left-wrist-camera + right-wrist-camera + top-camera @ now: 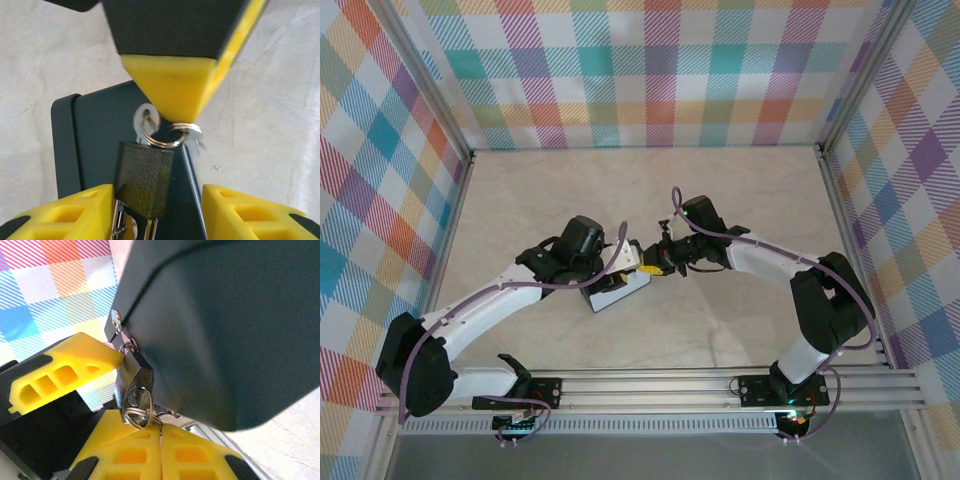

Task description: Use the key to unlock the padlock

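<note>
1. Near the middle of the worktop (740,200), a little toward its near edge, lies a dark box (618,290). Both arms reach in and meet over it.
2. The box looks closed in the wrist views. A small metal hasp (117,322) sits on its edge, and nothing of its inside shows.
3. The padlock (145,180) is a small dark, grainy block. It hangs off the box by its thin shackle (127,346), which passes through the hasp, and its body lies against the box's dark face.
4. The left pincer (157,200) is released, with its yellow fingers (75,210) spread to either side of the padlock. One finger is just beside the padlock's flank. On the other side a strip of the box shows in the gap before the second finger.
5. The right pincer (160,432) is clenched, its two yellow tips pressed flat together. They are grasping the split ring (161,136) of the key bunch.
6. The key (145,119) stands with its pale bow right at the padlock's end face, opposite the shackle. A second silvery piece (187,129) hangs from the same ring, just beside the right pincer's tip.
7. I cannot tell whether the blade is seated in the keyhole or whether the shackle is latched.
</note>
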`<state>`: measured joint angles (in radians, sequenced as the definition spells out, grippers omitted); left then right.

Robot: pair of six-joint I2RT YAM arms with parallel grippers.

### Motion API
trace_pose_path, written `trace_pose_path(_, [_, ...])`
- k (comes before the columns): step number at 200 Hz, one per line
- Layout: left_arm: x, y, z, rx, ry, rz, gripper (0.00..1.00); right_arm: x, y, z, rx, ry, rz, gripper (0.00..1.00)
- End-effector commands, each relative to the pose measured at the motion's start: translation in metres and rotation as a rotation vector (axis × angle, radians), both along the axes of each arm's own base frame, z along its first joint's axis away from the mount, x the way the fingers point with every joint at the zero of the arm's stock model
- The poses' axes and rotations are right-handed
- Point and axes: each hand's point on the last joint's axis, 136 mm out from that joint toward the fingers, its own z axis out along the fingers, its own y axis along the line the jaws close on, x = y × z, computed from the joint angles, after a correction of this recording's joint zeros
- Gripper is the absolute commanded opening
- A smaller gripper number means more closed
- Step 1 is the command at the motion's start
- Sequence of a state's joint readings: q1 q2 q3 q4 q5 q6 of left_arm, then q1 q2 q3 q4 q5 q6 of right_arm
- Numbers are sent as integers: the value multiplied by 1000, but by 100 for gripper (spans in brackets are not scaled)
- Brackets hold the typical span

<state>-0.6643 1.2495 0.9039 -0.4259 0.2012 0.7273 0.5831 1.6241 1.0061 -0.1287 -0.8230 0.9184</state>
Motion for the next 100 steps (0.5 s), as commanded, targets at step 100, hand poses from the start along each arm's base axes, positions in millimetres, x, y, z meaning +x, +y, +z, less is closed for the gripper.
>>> trace_pose_path(100, [33,24,70,-338,75,251,50,-6,-3,36,44,-182,120,22])
